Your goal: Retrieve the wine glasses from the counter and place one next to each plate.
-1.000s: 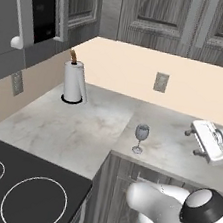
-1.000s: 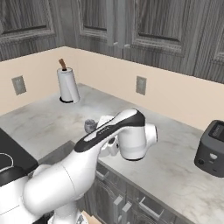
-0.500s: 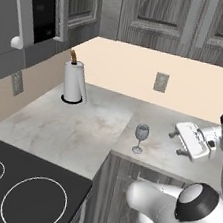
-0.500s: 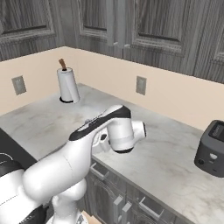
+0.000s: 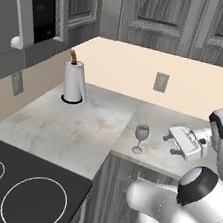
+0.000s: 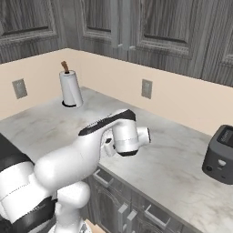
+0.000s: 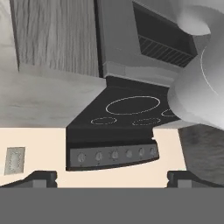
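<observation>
Pincer now nearer the wine glass, over the counter.

A white robot arm with dark joints rises from the bottom of the left base view, bends at a large rounded elbow, and reaches up and then leftward. At its end, the tool points sideways toward the left, held level above the desk. Its two short dark fingers stand spread wide apart, with nothing between them. In the right base view, the arm sweeps from the lower left across the middle, its thick white wrist section turned toward the camera. In the hand view, the two dark fingertips sit far apart at the lower corners, holding nothing.
</observation>
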